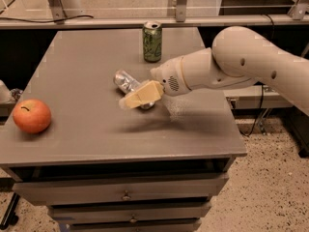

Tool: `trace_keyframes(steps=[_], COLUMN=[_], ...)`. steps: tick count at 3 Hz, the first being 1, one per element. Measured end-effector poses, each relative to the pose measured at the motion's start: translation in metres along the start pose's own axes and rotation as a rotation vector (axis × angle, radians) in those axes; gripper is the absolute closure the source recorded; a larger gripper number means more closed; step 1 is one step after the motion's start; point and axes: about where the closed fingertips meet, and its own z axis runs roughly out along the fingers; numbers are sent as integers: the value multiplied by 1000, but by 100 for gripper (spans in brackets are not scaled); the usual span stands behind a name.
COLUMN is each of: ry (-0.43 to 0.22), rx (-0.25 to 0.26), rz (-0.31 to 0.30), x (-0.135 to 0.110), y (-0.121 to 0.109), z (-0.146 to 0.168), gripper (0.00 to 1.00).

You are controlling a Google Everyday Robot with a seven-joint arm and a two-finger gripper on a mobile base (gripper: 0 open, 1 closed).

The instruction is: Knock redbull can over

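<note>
The redbull can (127,83), slim and silver, lies on its side in the middle of the grey table (87,129), its top pointing toward the back left. My gripper (139,96) with its tan fingers (143,94) reaches in from the right and sits right over the can's near end, partly hiding it. The white arm (231,66) stretches across the table's right side.
A green can (152,42) stands upright at the back of the table. A red apple (32,115) sits at the front left. Drawers (125,195) are under the table top. A metal rail runs behind the table.
</note>
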Motion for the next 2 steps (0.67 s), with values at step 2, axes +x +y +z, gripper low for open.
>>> trace_keyframes(steps=[2], ry=[26], rx=[25], rz=[-146], x=[-13], y=[-23], z=[-59], gripper=[0])
